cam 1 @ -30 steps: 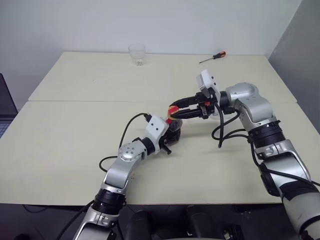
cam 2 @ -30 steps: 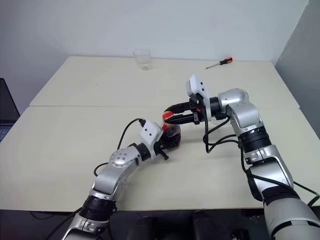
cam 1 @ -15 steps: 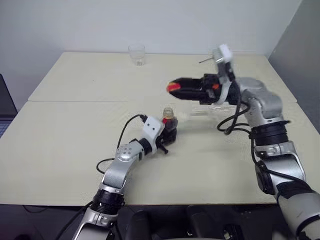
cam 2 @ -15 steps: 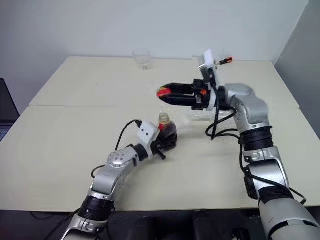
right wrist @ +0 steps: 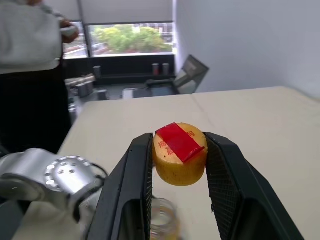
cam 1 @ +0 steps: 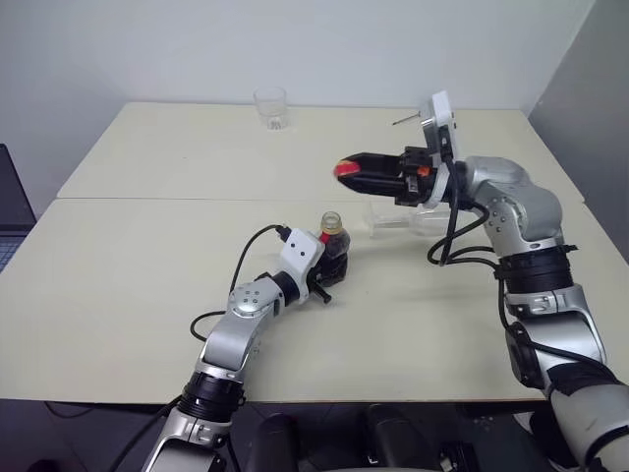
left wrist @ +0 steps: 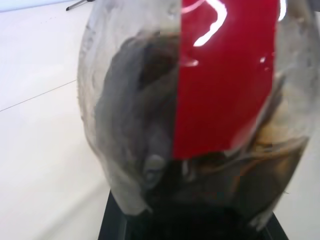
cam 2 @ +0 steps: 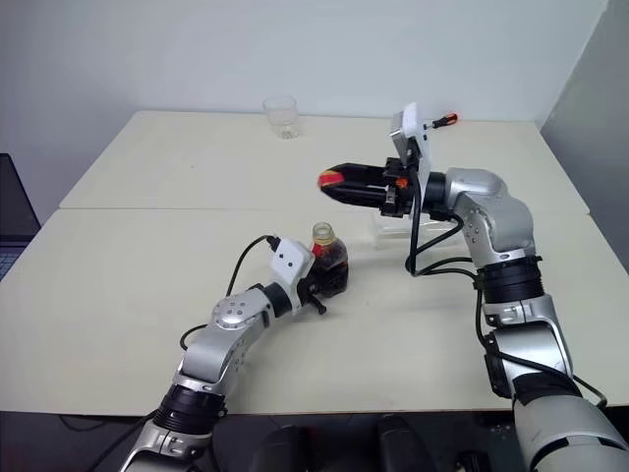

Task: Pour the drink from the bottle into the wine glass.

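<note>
bottle is clamped upright by left tool | cap is pinched in right tool, above bottle | wine glass is lying beyond bottle

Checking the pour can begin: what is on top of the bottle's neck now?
Nothing: the bottle, held by the left gripper, has an open, uncapped neck. The cap sits between the right gripper fingers, lifted clear. The drink's level is hidden by the label.
</note>
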